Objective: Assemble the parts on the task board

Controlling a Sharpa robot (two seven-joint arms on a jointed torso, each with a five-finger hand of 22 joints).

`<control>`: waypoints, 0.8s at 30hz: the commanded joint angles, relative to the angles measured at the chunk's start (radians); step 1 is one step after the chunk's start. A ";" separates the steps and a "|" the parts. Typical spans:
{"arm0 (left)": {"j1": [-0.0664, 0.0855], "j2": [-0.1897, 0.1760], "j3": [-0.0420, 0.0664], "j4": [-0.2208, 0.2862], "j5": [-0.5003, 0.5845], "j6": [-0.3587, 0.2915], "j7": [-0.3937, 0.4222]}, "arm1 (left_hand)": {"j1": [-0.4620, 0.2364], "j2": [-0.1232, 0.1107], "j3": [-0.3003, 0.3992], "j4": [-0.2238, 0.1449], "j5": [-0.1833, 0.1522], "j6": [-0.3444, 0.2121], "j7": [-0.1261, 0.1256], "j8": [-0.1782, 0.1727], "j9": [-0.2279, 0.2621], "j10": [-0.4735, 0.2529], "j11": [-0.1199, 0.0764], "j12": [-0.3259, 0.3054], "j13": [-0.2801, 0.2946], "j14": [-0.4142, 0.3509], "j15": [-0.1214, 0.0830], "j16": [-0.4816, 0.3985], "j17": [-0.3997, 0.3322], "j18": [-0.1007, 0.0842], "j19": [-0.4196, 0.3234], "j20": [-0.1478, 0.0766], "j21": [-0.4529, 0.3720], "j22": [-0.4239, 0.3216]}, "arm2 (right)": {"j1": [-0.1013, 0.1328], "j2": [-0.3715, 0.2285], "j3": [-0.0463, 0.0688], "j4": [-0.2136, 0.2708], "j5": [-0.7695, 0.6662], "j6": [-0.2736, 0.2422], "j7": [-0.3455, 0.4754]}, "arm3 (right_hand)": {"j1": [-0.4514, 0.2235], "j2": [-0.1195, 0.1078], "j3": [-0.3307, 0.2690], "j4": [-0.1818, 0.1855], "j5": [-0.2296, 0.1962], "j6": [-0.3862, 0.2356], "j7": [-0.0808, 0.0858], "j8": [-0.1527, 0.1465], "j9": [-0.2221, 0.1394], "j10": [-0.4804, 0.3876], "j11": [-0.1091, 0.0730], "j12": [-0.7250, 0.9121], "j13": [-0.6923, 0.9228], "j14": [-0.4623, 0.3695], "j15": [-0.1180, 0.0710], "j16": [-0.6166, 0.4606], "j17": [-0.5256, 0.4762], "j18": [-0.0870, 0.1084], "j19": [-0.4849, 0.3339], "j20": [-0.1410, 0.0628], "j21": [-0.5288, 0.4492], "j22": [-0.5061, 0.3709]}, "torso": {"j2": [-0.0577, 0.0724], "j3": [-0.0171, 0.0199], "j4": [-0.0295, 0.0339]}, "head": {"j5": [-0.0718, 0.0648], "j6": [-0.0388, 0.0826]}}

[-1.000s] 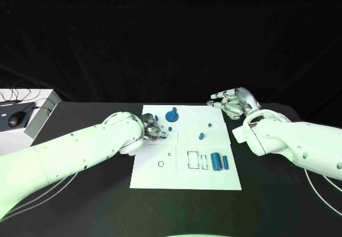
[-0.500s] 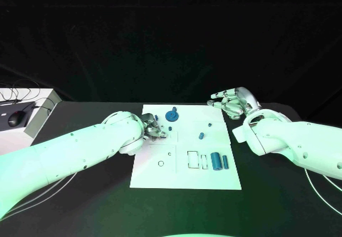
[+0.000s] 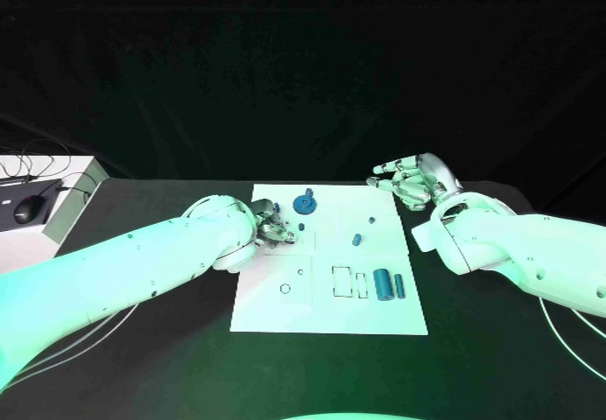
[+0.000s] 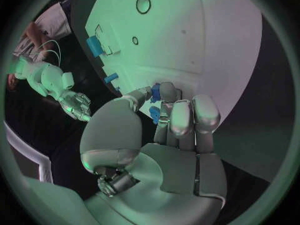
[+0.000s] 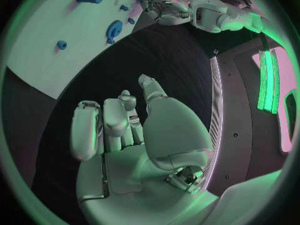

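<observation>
The white task board (image 3: 331,302) lies mid-table. On it are a round blue gear-like part (image 3: 305,206), several small blue parts (image 3: 357,238) (image 3: 371,220) and two blue cylinders (image 3: 382,285) (image 3: 399,285) by rectangular slots. My left hand (image 3: 271,229) is at the board's left edge; in the left wrist view its thumb and fingers pinch a small blue part (image 4: 155,114) just over the board (image 4: 206,45). My right hand (image 3: 411,181) hovers off the board's far right corner, fingers loosely apart and holding nothing (image 5: 125,120).
A white box (image 3: 70,206) with a mouse (image 3: 28,210) and cables sits at the table's far left. Bare black table surrounds the board. The board's near left quarter has small round holes (image 3: 286,290).
</observation>
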 commanded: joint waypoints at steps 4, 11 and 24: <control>-0.004 0.009 -0.002 -0.012 0.006 0.027 -0.007 | 0.012 0.010 0.162 -0.161 0.004 0.030 -0.024 0.001 -0.003 0.000 -0.003 -0.002 0.000 -0.001 -0.005 0.006 -0.002 -0.017 0.008 0.000 -0.006 0.003 | 0.000 0.001 0.000 0.000 -0.010 0.013 0.004 | -0.008 0.001 -0.006 -0.001 0.002 0.000 0.004 0.003 0.000 -0.003 -0.007 0.002 0.002 0.002 -0.004 -0.004 -0.001 0.008 0.081 -0.003 -0.002 0.192 | -0.001 0.0011 -0.0018 | 0.001 -0.001; -0.003 0.020 -0.002 -0.021 0.014 0.036 -0.009 | 0.011 0.012 0.160 -0.161 0.004 0.030 -0.024 0.000 -0.003 -0.001 -0.003 -0.001 0.000 -0.001 -0.005 0.006 -0.001 -0.017 0.008 0.000 -0.006 0.004 | 0.000 0.001 0.000 0.000 -0.010 0.014 0.004 | -0.008 0.001 -0.006 -0.001 0.002 0.000 0.004 0.003 0.000 -0.003 -0.007 0.002 0.002 0.002 -0.004 -0.004 -0.001 0.008 0.081 -0.003 -0.002 0.192 | -0.001 0.0010 -0.0004 | -0.001 -0.001; -0.003 0.035 -0.002 -0.036 0.026 0.070 -0.018 | 0.010 0.011 0.155 -0.163 0.003 0.029 -0.024 -0.001 -0.004 -0.002 -0.002 -0.001 0.001 -0.001 -0.004 0.006 -0.002 -0.017 0.008 0.001 -0.007 0.006 | 0.000 0.002 0.000 -0.001 -0.010 0.017 0.002 | -0.008 0.001 -0.006 -0.001 0.002 0.000 0.004 0.003 0.000 -0.003 -0.007 0.002 0.002 0.002 -0.004 -0.004 -0.001 0.008 0.081 -0.003 -0.002 0.192 | -0.001 0.0009 0.0001 | -0.003 -0.002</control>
